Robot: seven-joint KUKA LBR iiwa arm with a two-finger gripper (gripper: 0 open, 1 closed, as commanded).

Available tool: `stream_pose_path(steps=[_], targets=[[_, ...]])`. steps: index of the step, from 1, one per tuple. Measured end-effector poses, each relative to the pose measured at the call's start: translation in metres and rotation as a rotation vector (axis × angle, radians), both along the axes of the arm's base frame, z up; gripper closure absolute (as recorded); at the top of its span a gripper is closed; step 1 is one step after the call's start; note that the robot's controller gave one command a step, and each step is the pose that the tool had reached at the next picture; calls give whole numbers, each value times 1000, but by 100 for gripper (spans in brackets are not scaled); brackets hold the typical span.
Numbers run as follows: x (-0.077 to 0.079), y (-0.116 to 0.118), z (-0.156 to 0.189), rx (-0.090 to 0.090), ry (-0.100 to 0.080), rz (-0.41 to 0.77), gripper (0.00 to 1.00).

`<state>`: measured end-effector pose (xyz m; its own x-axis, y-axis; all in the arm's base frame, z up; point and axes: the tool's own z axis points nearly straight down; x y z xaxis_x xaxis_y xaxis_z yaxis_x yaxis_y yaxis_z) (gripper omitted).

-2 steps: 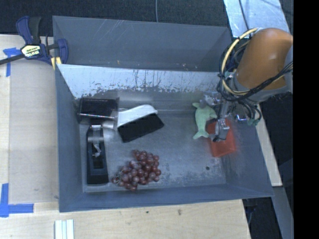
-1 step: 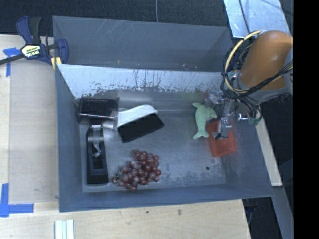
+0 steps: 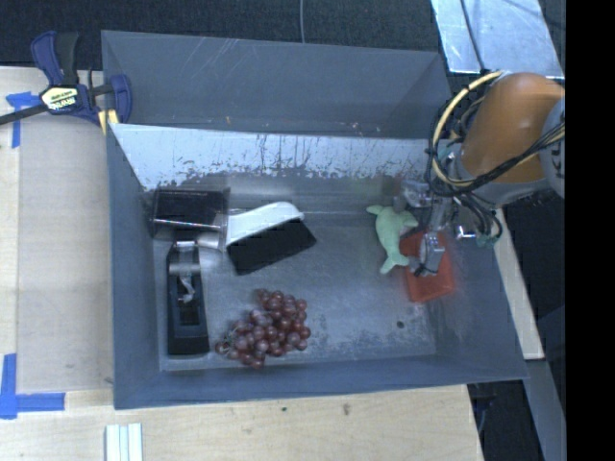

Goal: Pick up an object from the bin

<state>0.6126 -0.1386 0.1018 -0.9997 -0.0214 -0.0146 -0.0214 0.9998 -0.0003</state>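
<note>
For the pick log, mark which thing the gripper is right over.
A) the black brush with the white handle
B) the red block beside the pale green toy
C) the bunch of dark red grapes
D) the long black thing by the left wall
B: the gripper hangs at the bin's right side over the red block, next to the pale green toy; the grapes and the brush lie well off to the left.

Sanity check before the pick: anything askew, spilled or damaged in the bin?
Nothing stands out. The gripper is down at the right, over a red block beside a pale green toy; grapes, brush and a long black tool lie apart, nothing visibly spilled or broken.
</note>
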Motion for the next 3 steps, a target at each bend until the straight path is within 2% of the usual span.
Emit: stream_pose_path(steps=[1, 2, 3], targets=[[6, 4, -23, 0, -9, -11, 100], [6, 4, -23, 0, -9, -11, 100], [4, -2, 83, 0, -14, -37, 100]])
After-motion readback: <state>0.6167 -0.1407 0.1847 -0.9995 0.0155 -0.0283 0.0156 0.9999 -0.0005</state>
